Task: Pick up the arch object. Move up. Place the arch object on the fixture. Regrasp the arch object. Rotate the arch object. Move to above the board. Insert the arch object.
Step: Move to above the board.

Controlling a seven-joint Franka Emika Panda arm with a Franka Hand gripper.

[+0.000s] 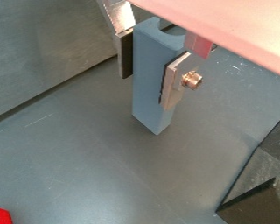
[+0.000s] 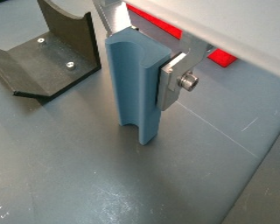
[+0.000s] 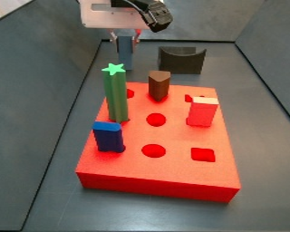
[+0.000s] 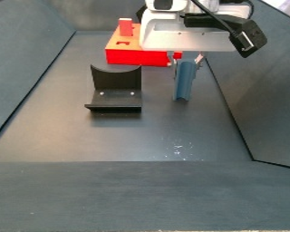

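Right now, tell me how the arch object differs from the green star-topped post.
The arch object is slate blue-grey; the green post is green with a star top. The arch object stands on the grey floor beside the fixture, with the end effector shut on it; the post stands on the red board, untouched. Both are upright and slim.

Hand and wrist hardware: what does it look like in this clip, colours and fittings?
The hand has flat silver finger plates with dark pads, each fixed by a brass-coloured screw. In both side views its body is white and boxy, with a black camera unit and black cable attached.
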